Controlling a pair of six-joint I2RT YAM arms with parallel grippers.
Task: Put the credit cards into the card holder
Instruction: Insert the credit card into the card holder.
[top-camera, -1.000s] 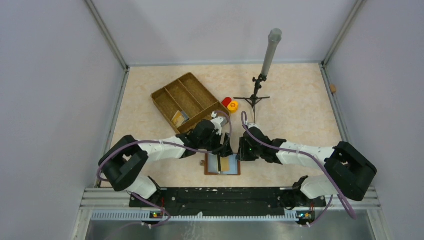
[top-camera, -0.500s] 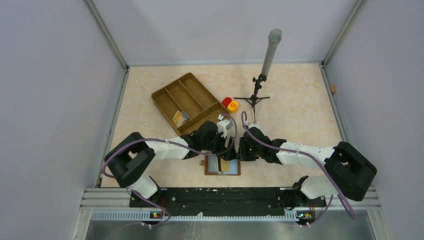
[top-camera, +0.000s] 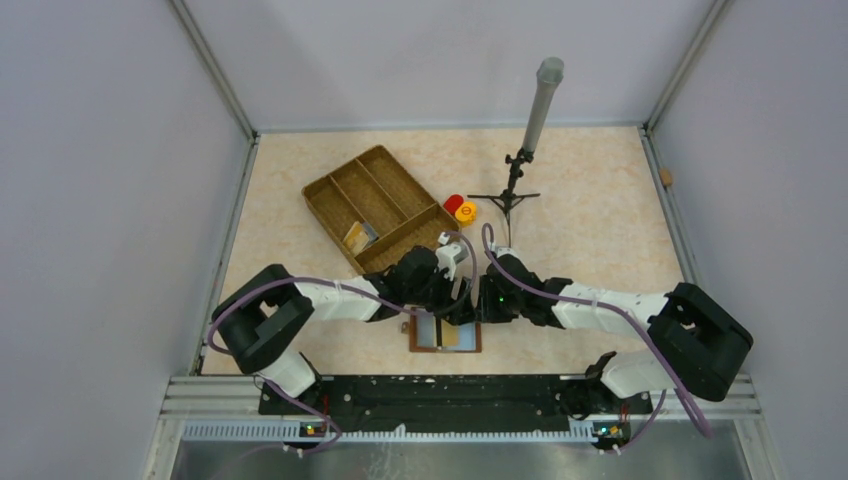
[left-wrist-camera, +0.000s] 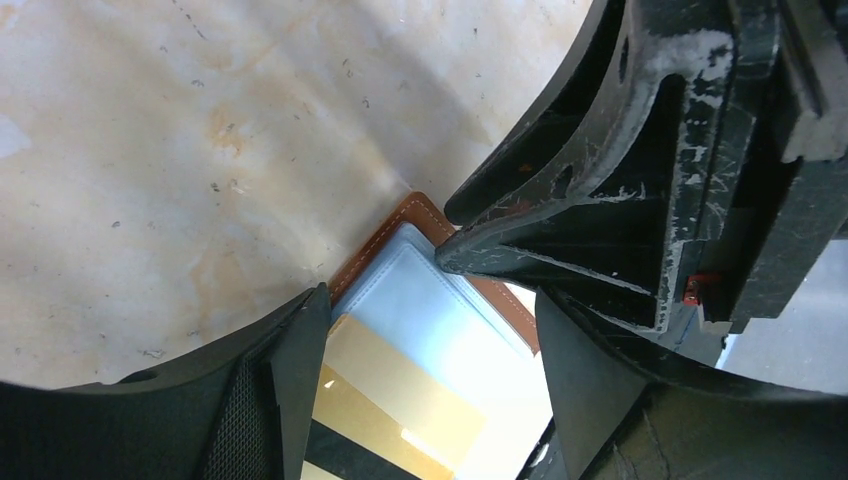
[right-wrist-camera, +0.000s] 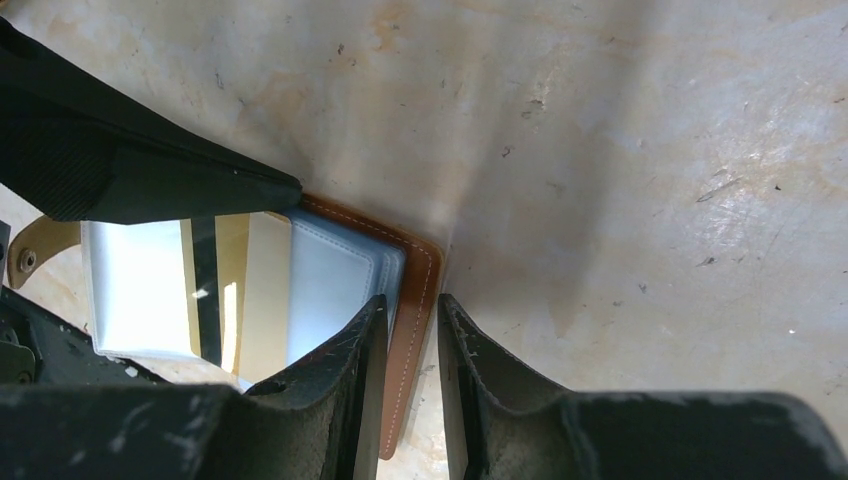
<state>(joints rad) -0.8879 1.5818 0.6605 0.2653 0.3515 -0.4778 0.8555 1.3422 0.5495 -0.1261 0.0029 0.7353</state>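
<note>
Insertion looks to us like the step in hand. The card holder (right-wrist-camera: 415, 285) lies open on the table (right-wrist-camera: 650, 150), with both grippers close over it. The right gripper (right-wrist-camera: 410, 320) is clenched narrow on the holder's brown stitched edge, which sits between its fingers; we read this as steadying the holder. The left gripper (left-wrist-camera: 432, 310) is released, its jaws wide and carrying nothing, straddling a corner of the holder.

Between the left jaws, and just inward of the right jaws, a gold credit card (left-wrist-camera: 400, 385) with a dark stripe lies across the holder's pale blue-grey panel (right-wrist-camera: 335, 280). We cannot tell whether the card is tucked into a pocket or only resting on top. Nor can we tell whether the panel is a sleeve or a second card.

If the card is loose, we judge the next move calls for the left jaws to close on its free edge and slide it under a pocket lip while the right jaws hold the cover. The grippers sit nearly touching, so room is tight.

The right wrist view alone shows the pinch on the edge; it and the top view both show a tan clasp tab (right-wrist-camera: 35, 250) on the holder's side far from the right jaws. The left wrist view alone shows how widely the left jaws are spread. Only the top view shows what sits well apart from both jaws: a wicker tray (top-camera: 341, 167) holding a yellowish flat piece (top-camera: 357, 236), possibly another card but too small to tell.
</note>
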